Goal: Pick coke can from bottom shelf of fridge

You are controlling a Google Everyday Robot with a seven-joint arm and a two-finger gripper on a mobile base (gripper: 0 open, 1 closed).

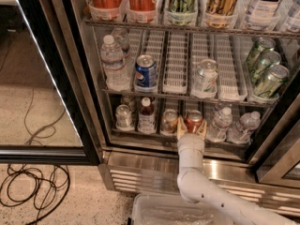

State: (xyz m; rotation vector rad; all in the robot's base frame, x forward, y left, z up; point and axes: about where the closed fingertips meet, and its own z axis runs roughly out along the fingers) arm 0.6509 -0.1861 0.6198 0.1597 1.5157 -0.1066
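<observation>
We are at the grasp step: our end effector [191,128] sits spread, straddling the coke can [193,118] on the fridge's [140,172] bottom shelf [151,136]. Next it should close, then withdraw.

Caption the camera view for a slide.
Gripper at the coke can on the fridge's bottom shelf, between a copper-brown can and a water bottle.
</observation>
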